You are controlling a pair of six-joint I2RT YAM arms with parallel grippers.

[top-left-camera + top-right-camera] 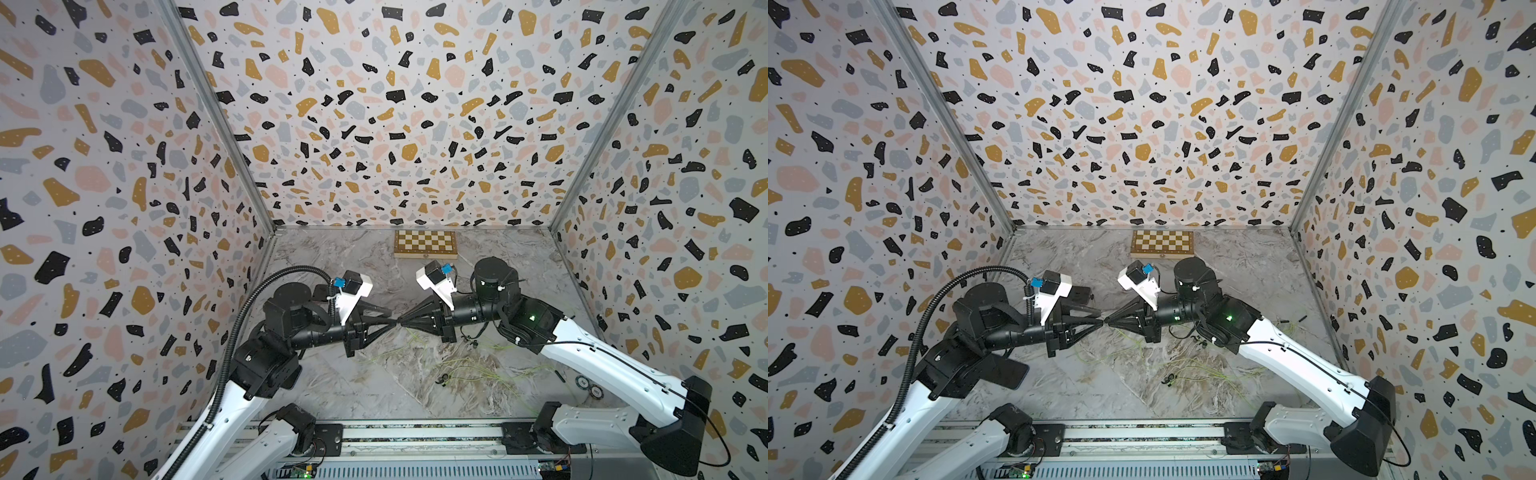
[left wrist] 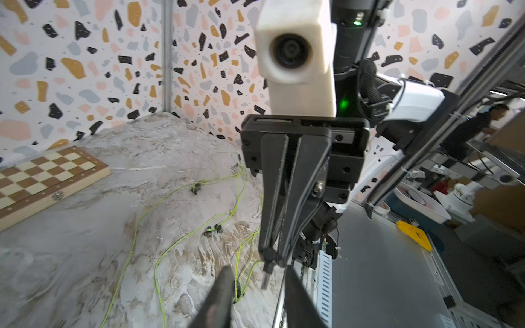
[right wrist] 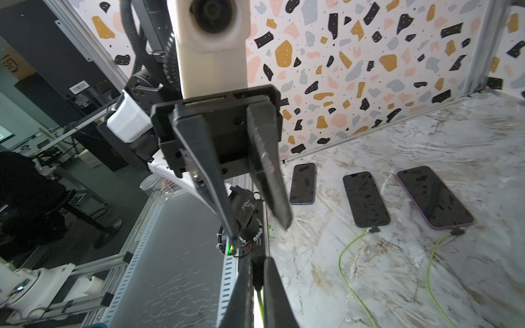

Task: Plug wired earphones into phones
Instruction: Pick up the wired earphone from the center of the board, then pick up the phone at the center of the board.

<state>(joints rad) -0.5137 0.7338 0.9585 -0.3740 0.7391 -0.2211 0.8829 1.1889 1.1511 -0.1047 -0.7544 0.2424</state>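
Both grippers meet tip to tip above the middle of the table. My right gripper (image 3: 258,279) (image 1: 405,322) is shut on the black plug (image 2: 267,268) of one of the wired earphones, and its yellow-green cable trails back between the fingers. My left gripper (image 2: 258,286) (image 1: 390,323) is open, its fingers standing either side of the plug's metal tip without touching it. Three black phones (image 3: 303,183) (image 3: 366,198) (image 3: 434,196) lie flat in a row. Two of them have a plug (image 3: 374,229) (image 3: 457,231) with green cable at their near end.
Loose earphone cables and earbuds (image 2: 213,228) (image 1: 442,379) sprawl over the marble table under the right arm. A wooden chessboard box (image 1: 425,244) lies at the back wall. Poker chips (image 1: 586,384) sit near the right arm's base. Patterned walls close three sides.
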